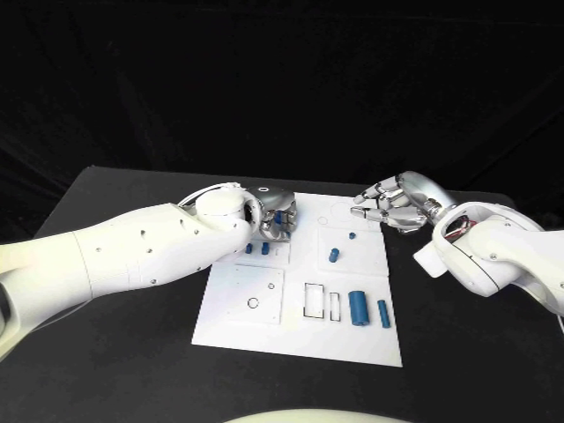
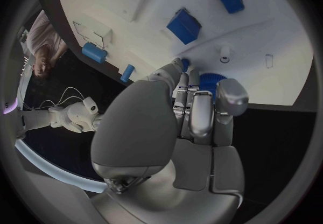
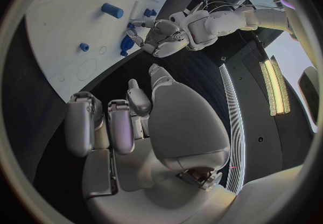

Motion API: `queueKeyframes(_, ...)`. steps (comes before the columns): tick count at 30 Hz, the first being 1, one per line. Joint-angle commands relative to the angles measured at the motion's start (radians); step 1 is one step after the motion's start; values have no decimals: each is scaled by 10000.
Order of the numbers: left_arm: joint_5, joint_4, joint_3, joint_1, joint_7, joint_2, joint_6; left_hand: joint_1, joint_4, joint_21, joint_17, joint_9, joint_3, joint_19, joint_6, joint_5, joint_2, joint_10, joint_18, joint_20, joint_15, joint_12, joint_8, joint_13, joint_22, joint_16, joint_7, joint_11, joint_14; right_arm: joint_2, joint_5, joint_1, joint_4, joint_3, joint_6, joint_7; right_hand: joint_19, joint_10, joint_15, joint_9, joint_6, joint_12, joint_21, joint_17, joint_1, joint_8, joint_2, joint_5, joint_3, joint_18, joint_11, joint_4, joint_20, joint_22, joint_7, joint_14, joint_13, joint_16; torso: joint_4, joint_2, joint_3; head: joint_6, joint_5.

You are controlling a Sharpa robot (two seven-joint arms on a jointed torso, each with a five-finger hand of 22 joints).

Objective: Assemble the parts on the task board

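Observation:
The white task board (image 1: 345, 339) lies mid-table. My left hand (image 1: 275, 218) hovers over its far left corner, its fingers closed round a blue ridged part (image 2: 211, 81). Just in front of that hand two small blue blocks (image 1: 256, 249) sit on the board, also seen as blocks (image 2: 183, 26) from the left wrist. A short blue cylinder (image 1: 334, 256) lies mid-board, and two long blue cylinders (image 1: 373, 310) lie at the near right. My right hand (image 1: 394, 205) hangs over the black table by the board's far right corner, fingers loosely bent and apart, holding nothing.
The board carries a rectangular slot (image 1: 314, 301), a round hole (image 1: 253, 303) and a small white peg (image 2: 225, 53). Black tabletop (image 1: 129, 352) surrounds the board on both sides. My left hand (image 3: 161, 38) is visible from the right wrist, above the board's edge.

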State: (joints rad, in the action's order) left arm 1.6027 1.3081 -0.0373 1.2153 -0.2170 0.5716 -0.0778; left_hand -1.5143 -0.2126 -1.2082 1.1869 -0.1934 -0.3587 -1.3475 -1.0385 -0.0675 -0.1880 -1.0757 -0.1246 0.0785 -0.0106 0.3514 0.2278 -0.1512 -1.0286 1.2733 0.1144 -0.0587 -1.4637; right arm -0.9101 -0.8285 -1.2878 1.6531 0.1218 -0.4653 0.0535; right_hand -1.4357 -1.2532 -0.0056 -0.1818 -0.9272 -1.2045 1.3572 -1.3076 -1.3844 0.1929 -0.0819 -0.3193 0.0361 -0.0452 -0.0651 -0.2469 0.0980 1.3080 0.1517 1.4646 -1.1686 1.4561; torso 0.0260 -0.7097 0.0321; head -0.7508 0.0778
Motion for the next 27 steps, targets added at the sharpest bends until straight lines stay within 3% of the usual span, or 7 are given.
queueKeyframes(1,-91,-31,9,-24,155,-82,257,-9,18,-64,-6,19,-59,-72,-59,-13,63,-102,165,17,-78,-47,-54,18,-21,41,2,4,-208,14,-25,8,7,1,61,-98,34,11,-46,12,12,25,-17,-724,59,36,52,-45,-41,-110,14,35,1,1150,-36,608,-16,-69,2,-4,7,-5,-1)
queueKeyframes(12,-264,-208,8,-64,67,-186,556,64,67,-124,-333,81,-149,-54,-102,-13,82,-167,171,8,-60,-221,-173,103,-83,-144,40,-26,-135,14,-25,8,8,1,60,-115,49,10,-46,12,11,24,-41,-714,61,38,52,-51,-43,-115,14,35,1,1135,-36,606,-16,-76,-9,1,0,11,19)
queueKeyframes(18,-333,-245,9,-69,37,-174,619,-128,321,-193,-463,128,-405,-33,-199,-21,186,-300,180,-1,-65,-338,-259,154,-166,-180,70,-22,-97,9,-25,8,6,1,63,-117,53,11,-46,12,10,25,-48,-707,59,40,53,-56,-43,-117,15,38,1,1130,-37,604,-15,-81,-2,-4,7,7,1)
queueKeyframes(27,-367,-238,12,-70,-46,-127,658,-63,495,-234,-581,221,-585,16,-123,-15,89,-202,183,31,-7,-578,-451,252,-207,-184,132,-96,-67,-4,-25,8,5,1,72,-114,54,11,-46,12,9,24,-49,-706,60,41,53,-57,-43,-118,15,38,1,1130,-37,604,-15,-81,-15,1,-1,-10,-18)
